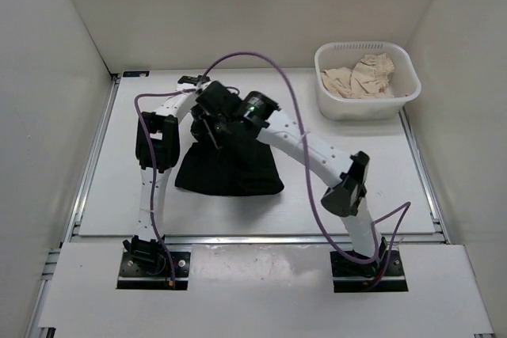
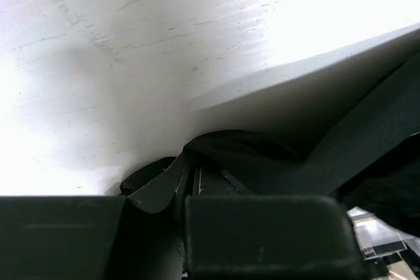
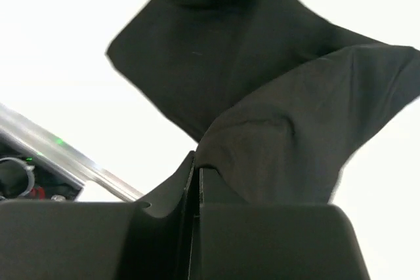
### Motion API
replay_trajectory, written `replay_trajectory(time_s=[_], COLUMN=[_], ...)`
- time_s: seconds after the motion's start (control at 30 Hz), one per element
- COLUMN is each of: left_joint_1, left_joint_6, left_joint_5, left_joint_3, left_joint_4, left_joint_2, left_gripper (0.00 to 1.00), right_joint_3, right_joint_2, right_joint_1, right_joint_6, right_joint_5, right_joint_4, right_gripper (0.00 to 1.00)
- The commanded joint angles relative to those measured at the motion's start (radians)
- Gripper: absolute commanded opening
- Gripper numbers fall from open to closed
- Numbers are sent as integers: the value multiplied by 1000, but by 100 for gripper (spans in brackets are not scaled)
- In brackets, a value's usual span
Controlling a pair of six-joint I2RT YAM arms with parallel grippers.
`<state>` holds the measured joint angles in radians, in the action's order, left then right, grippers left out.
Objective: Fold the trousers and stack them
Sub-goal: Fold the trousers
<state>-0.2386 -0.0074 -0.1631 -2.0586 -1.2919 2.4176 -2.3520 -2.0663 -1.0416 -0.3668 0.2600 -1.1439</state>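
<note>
Near edge: both my arm bases, arms arching away and meeting over the middle of the table [image 1: 356,148]. Just beyond them the trousers [image 1: 230,170] sit as a dark bunched heap, the near hem spread on the surface and the far part drawn up to a peak under my right wrist. My left gripper [image 2: 187,172] has its jaws pressed together on a fold of the black fabric; the left wrist view shows the cloth humping out right at the tips. My right gripper [image 3: 197,165] is likewise clamped on an edge of the trousers, and the fabric fans out beyond it in two sagging flaps. The two pinch points lie far apart in height, which I judge is why the garment hangs in a tent and not flat: I hold one edge at two spots so it can be lifted and laid over itself. The fold looks early, with no neat rectangle yet. Risk as I read it: the slack lower part may drag and crumple. Far right: a white basket [image 1: 329,104] holding a beige cloth [image 1: 363,77], well apart from the trousers.
</note>
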Motion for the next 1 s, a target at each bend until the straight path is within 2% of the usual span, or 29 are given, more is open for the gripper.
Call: replay_trajectory(time_s=[0.0, 0.27, 0.43, 0.73, 0.77, 0.87, 0.97], left_joint_1=[-8, -8, 24, 65, 77, 87, 87], left_joint_6=[7, 7, 7, 7, 7, 7, 7], left_joint_5=[54, 63, 63, 51, 51, 42, 33], left_joint_3=[14, 54, 75, 120, 120, 129, 129], left_joint_4=[11, 20, 29, 49, 49, 49, 49], left_joint_2=[15, 15, 15, 5, 5, 5, 14], left_gripper=[14, 14, 14, 14, 14, 14, 14], right_joint_3=[-3, -47, -29, 22, 34, 103, 70], right_joint_2=[-90, -261, -322, -347, -319, -238, -229], right_joint_1=[-17, -6, 14, -55, -64, -115, -124], right_joint_6=[8, -102, -124, 67, 100, 213, 212], right_joint_5=[-99, -56, -151, -361, -378, -398, -398], right_joint_4=[128, 338, 430, 533, 542, 634, 645], right_gripper=[0, 0, 0, 3, 0, 0, 0])
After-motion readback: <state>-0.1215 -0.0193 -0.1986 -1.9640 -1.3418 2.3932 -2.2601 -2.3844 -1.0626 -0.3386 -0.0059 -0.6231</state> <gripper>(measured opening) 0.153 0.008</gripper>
